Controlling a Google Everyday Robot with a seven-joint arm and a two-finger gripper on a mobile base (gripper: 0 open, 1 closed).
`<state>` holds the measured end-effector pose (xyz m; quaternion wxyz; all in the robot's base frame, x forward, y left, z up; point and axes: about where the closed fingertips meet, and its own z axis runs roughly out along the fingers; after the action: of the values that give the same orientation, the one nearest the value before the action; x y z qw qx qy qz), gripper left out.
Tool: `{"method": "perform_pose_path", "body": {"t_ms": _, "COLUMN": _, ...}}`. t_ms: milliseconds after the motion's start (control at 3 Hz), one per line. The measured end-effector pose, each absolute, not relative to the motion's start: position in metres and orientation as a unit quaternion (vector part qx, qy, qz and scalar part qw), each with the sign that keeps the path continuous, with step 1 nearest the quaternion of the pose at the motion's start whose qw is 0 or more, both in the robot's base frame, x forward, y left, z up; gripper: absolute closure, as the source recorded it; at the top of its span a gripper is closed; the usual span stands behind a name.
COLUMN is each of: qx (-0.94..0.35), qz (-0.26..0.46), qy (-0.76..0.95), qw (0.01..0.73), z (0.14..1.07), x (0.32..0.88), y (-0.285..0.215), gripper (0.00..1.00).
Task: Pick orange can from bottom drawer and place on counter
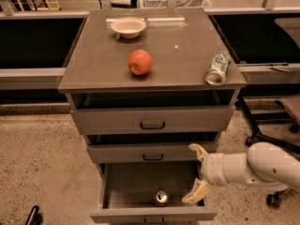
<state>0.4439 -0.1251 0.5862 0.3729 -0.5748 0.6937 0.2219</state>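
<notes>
The white arm (262, 165) reaches in level from the right, and its gripper (197, 173) hangs over the right part of the open bottom drawer (140, 214) with the jaws spread wide, holding nothing. The orange can (162, 198) stands upright inside near the front wall, just left of the lower finger (194, 195) and not touching it. The drawer's front is cut off at the lower edge, and the can's sides are too dark to make out.

- Cream-yellow gripper (197, 174), fingers spread, over the grey bottom drawer (117, 215), at its right side.
- Orange can (162, 198) in that drawer: silver top.
- Above the drawer, the grey-brown counter (178, 55) carries a red-orange apple (140, 62), a white bowl (128, 27) and a green-and-white can (217, 68).
</notes>
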Motion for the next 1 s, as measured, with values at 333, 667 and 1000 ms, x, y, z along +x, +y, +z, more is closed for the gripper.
{"method": "perform_pose_path", "body": {"t_ms": 333, "qx": -0.588, "qz": 0.186, "qy": 0.675, "qw": 0.405, "z": 0.602, "x": 0.472, "y": -0.139, "gripper": 0.00}}
{"method": "perform_pose_path", "body": {"t_ms": 667, "qx": -0.589, "qz": 0.180, "qy": 0.671, "qw": 0.413, "z": 0.612, "x": 0.482, "y": -0.142, "gripper": 0.00}}
{"method": "perform_pose_path", "body": {"t_ms": 1000, "qx": -0.602, "qz": 0.229, "qy": 0.650, "qw": 0.404, "z": 0.578, "x": 0.471, "y": -0.124, "gripper": 0.00}}
